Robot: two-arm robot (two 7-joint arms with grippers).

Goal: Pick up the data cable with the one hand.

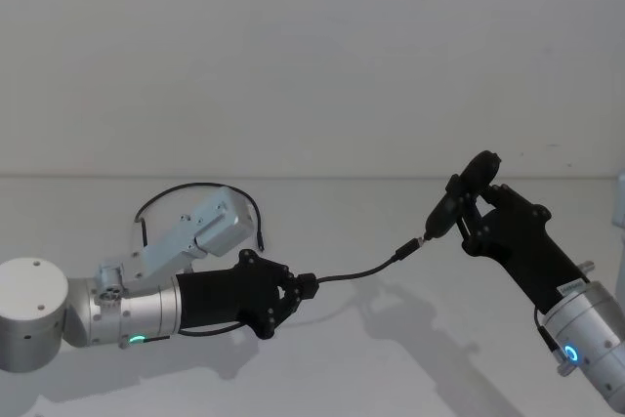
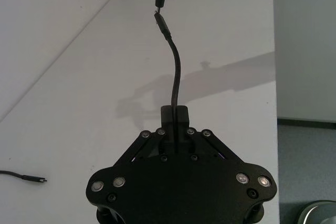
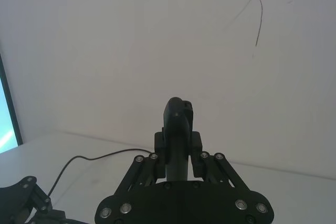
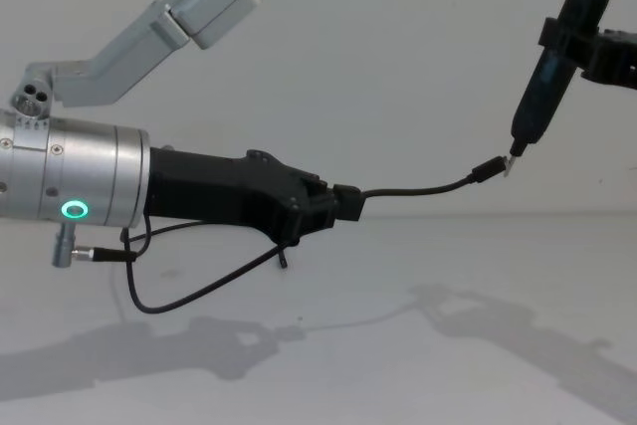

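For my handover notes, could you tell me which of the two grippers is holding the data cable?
The left gripper, the one with the green ring, is shut on the data cable; the right gripper holds a dark pen-like object instead.

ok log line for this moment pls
left gripper: shut on data cable, lifted off table | right gripper: shut on dark object, tip at cable plug

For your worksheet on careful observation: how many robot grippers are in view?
2. The left gripper, low left, grips the data cable; the right gripper, higher right, clamps a black device at the cable's plug.

One data cable (image 1: pixel 366 271), two tools: left (image 1: pixel 305 287), right (image 1: pixel 467 204).
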